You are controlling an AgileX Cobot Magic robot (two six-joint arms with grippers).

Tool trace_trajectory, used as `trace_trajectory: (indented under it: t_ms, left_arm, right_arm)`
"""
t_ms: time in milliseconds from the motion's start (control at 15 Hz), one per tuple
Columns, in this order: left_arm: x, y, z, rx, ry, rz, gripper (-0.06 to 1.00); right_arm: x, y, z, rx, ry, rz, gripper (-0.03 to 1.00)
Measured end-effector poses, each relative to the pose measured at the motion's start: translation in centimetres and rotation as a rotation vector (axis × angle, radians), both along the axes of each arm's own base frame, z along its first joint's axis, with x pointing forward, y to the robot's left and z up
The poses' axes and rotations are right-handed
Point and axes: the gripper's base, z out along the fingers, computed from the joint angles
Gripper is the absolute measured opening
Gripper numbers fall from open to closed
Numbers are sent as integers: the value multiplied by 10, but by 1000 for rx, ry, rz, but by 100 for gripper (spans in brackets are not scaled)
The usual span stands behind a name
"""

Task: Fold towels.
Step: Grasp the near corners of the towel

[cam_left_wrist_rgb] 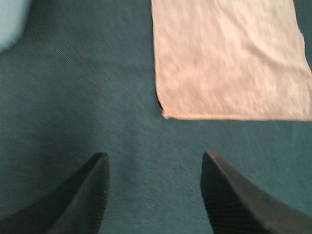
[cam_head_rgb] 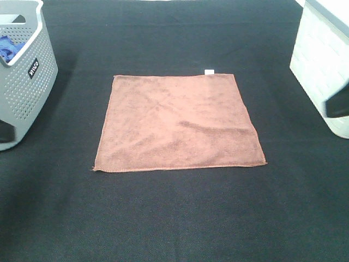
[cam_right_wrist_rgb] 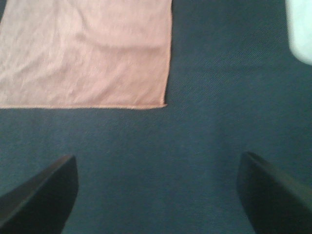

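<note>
Centrally, towel (cam_head_rgb: 177, 123) flat on dark, maybe felt, tabletop (cam_head_rgb: 174, 218).

Black, curved, tapering pincer fingers (cam_left_wrist_rgb: 229, 195)

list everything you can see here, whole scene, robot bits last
towel: one, reddish-brown, spread flat mid-table
tag: one, white, on the towel's far edge, towards its right corner
grey basket: one, grey and perforated, left edge of the table
blue cloth: one, blue, inside the grey basket
white basket: one, white, right edge of the table
table cover: one, black, under everything
left tool: one, black, open, over bare cover by the towel's near left corner
right tool: one, black, open, over bare cover by the towel's near right corner
</note>
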Motion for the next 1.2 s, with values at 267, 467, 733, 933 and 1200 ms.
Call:
trace_trajectory:
  t_ms: [267,467,733,933,1200]
  left_arm:
    - [23,-15,-35,-99,101,-56,55]
    - [36,-30,-62,-159,147,-88,55]
    - [62,-39,-97,-231,241,-93,55]
    - [80,-42,-113,-252,280,-101,55]
    - [111,-47,-130,-272,290,-125,55]
  right_arm:
    - [45,9,-35,104,174,22,83]
    - [77,16,-58,169,244,68,83]
    - [110,25,-87,257,304,120,79]
    - [124,27,-108,273,349,135,78]
    - [152,11,-144,315,442,136,78]
